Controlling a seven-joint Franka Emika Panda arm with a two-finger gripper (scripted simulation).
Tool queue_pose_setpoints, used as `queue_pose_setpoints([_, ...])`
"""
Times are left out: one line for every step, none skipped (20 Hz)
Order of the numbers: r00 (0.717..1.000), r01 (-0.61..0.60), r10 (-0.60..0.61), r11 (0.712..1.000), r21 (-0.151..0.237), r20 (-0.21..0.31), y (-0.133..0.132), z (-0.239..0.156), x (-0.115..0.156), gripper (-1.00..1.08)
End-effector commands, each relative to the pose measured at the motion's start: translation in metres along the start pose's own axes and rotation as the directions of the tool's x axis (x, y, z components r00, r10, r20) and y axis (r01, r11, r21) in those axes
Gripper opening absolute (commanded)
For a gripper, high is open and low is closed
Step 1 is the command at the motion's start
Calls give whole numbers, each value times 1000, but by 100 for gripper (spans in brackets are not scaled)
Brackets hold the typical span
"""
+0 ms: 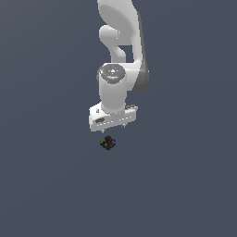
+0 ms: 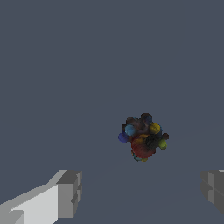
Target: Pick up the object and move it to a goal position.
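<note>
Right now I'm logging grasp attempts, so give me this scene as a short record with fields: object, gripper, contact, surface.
object: small lumpy dark clump speckled blue, orange, yellow and red, lying on the surface
gripper: white two-finger gripper, jaws spread wide, empty
contact: none; the clump lies clear of both fingers in the wrist view
surface: plain grey-blue floor
arm: white arm, pointing down
</note>
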State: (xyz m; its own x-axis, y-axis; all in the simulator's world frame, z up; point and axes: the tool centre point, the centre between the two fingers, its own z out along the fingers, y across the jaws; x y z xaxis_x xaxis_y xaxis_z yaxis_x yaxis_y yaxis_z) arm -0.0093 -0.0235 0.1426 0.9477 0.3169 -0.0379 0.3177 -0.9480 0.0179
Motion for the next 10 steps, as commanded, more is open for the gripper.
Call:
queue_pose_setpoints([998,64,-64,998,0,-3,3,6,0,100])
queue_pose_setpoints([996,89,-89,996,0,-4,5,9,0,100])
queue_pose_setpoints([993,114,-114,993,0,-5,6,11,0,100])
queue_pose_setpoints([990,139,-139,990,0,-6,7,14,0,100])
queue_pose_setpoints([986,164,-164,986,0,-7,8,17,0,100])
queue_pose_setpoints([982,189,-189,982,0,-9,10,19,0,100])
queue_pose_setpoints([977,214,-214,977,0,-10,11,22,0,100])
queue_pose_setpoints([971,238,-238,971,0,-12,12,24,-1,100])
queue_pose_setpoints([965,262,-262,965,0,-13,13,27,-1,100])
queue_pose_setpoints([958,287,-287,958,0,-14,14,29,-1,100])
